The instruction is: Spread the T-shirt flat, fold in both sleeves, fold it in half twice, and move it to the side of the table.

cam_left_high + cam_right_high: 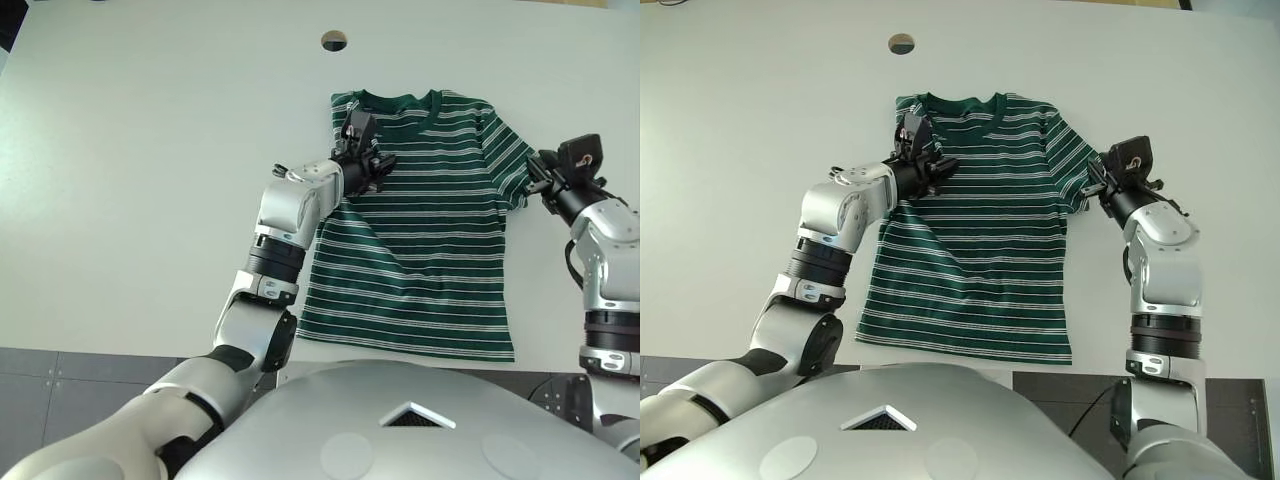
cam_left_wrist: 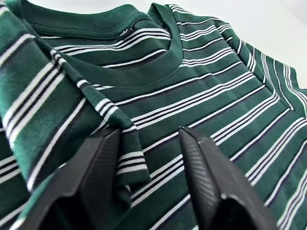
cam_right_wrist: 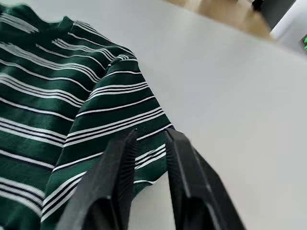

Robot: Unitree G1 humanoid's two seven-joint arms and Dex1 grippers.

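Left gripper is partly open over the T-shirt's folded-in sleeve, its hem between the 2 fingers. Right gripper, narrowly parted, straddles the other sleeve, seemingly without pinching it.

The table was a plain white top with one round hole set into it; a single thing lay directly on it: the T-shirt, dark green with thin white stripes. It lay nearer the robot than the hole and a little to the hole's right, collar end closest to the hole but apart from it, hem farthest from it, close to the table's near edge; the sleeve on the hole's side was folded in over the chest, the other sleeve spread outward, away from the hole; a slanting crease crossed the body.
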